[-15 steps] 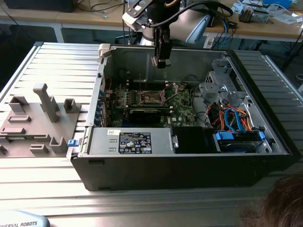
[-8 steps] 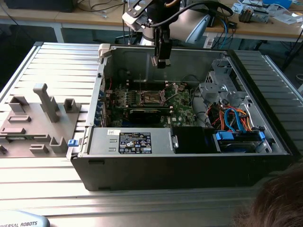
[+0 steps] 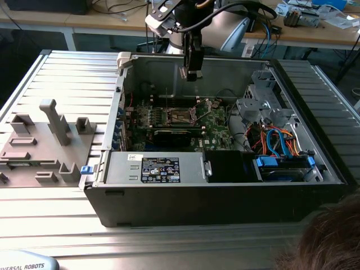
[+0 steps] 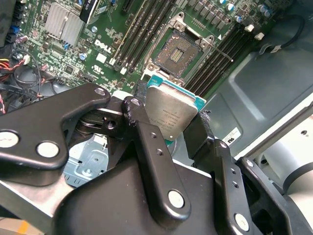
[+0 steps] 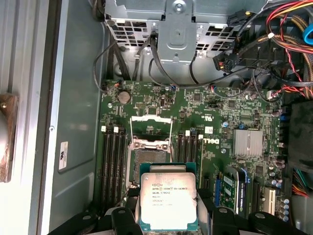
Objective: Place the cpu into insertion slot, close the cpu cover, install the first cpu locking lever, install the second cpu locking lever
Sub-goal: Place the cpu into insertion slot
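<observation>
My gripper hangs above the open computer case, well over the green motherboard. It is shut on the cpu, a flat square chip with a silver top and green edge, clamped by its sides between the black fingers. The second wrist view shows the same cpu. Below it lies the insertion slot, a dark square socket with a silver rim, bare inside; the held chip hides part of that slot in the first wrist view. The cpu cover stands flipped open at the socket's far side.
Black memory slots flank the socket. A metal drive cage and a bundle of coloured cables fill the case toward the exterior view's right. The power supply sits along the front wall. A grey fixture board lies outside the case. A person's hair shows nearby.
</observation>
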Robot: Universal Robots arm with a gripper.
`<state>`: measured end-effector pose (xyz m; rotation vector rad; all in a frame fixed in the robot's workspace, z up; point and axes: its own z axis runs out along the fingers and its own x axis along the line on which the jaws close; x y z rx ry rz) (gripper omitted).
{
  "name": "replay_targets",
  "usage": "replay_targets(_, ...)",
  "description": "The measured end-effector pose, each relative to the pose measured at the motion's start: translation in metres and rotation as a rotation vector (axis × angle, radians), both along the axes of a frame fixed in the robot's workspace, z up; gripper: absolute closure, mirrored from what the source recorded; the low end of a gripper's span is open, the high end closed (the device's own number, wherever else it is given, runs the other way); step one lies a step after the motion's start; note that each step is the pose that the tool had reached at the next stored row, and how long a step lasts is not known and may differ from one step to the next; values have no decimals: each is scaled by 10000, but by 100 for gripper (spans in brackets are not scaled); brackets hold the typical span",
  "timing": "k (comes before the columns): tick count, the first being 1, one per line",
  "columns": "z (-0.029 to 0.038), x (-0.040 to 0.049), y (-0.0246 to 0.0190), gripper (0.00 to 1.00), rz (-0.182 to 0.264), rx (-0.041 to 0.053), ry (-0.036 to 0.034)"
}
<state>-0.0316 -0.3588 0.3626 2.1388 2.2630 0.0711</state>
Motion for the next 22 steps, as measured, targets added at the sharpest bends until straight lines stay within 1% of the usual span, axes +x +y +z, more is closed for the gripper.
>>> replay_targets(22, 0, 0, 0, 46, -135, 1, 0)
